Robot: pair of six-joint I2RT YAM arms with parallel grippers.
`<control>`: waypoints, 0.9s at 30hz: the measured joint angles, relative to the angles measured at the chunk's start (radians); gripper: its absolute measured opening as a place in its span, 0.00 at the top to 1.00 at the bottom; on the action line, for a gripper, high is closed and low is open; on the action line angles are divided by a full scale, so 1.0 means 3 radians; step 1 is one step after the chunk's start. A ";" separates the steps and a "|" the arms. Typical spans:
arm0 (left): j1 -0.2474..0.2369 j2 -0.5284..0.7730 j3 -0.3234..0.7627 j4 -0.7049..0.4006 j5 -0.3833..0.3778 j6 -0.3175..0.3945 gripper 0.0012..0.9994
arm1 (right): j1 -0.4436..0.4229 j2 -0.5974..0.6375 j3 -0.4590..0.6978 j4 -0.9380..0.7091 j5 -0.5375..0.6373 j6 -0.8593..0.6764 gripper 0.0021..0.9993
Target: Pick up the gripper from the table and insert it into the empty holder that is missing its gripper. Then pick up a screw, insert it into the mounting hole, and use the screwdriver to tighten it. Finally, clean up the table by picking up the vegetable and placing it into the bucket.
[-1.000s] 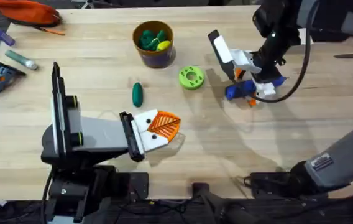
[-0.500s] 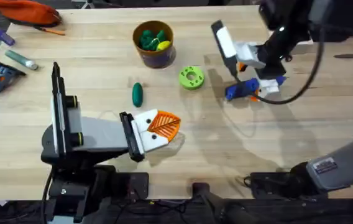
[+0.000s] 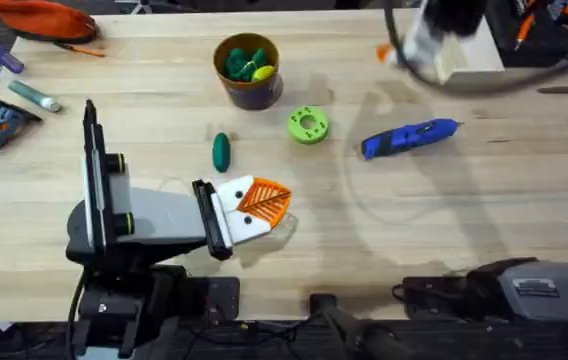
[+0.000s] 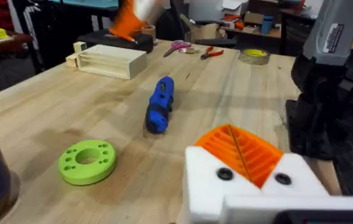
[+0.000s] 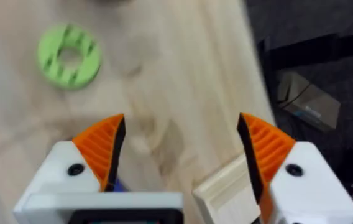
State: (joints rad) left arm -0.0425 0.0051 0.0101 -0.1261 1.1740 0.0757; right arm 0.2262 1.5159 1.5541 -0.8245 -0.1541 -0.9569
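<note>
The blue screwdriver (image 3: pixel 409 138) (image 4: pixel 160 104) lies flat on the table right of centre, with nothing touching it. Blurred, my right gripper (image 3: pixel 414 48) (image 5: pixel 183 149) hangs above the far right of the table, open and empty, well behind the screwdriver. My left gripper (image 3: pixel 262 203) (image 4: pixel 238 152) rests at front centre, its orange pads pressed together with nothing visible between them. The dark green vegetable (image 3: pixel 221 151) lies just behind the left gripper. At the back stands the bucket (image 3: pixel 247 92) with green and yellow pieces inside. The loose gripper piece and the screw are out of view.
A lime-green disc (image 3: pixel 308 125) (image 4: pixel 87 162) (image 5: pixel 69 55) sits between bucket and screwdriver. A pale wooden slotted box (image 3: pixel 469 58) (image 4: pixel 108 61) stands at the far right under the right gripper. Tools and an orange pouch (image 3: pixel 44 18) lie at the far left.
My right gripper has lifted off the screwdriver and swung up toward the back right. The screwdriver now lies uncovered on the table. The left arm has not moved.
</note>
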 joint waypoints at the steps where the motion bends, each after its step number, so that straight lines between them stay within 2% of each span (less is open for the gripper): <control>1: 0.0000 0.0001 0.0000 0.0000 0.0000 0.0000 0.99 | 0.0016 -0.0011 0.0070 0.0100 -0.0010 0.0214 0.01; 7: 0.0000 0.0001 0.0000 0.0000 0.0001 0.0000 0.99 | 0.0038 -0.0013 0.0246 0.0628 -0.0040 0.1556 0.01; 13: 0.0000 0.0001 0.0000 0.0000 0.0000 0.0000 0.99 | 0.0038 -0.0064 0.0246 0.0315 -0.0039 0.2606 0.01; 18: 0.0000 0.0000 0.0000 0.0000 0.0000 0.0000 0.99 | 0.0038 -0.0328 0.0246 0.0095 -0.0037 0.2917 0.01; 24: 0.0000 0.0001 0.0000 -0.0001 0.0001 0.0000 0.99 | 0.0038 -0.0802 0.0224 -0.0287 0.0151 0.3031 0.01; 27: 0.0000 0.0001 0.0000 -0.0001 0.0001 0.0000 0.99 | 0.0038 -0.1025 0.0080 -0.0400 0.0253 0.3046 0.01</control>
State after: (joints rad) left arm -0.0425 0.0055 0.0101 -0.1263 1.1744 0.0757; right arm 0.2375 1.2083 1.5779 -0.9445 -0.0782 -0.0431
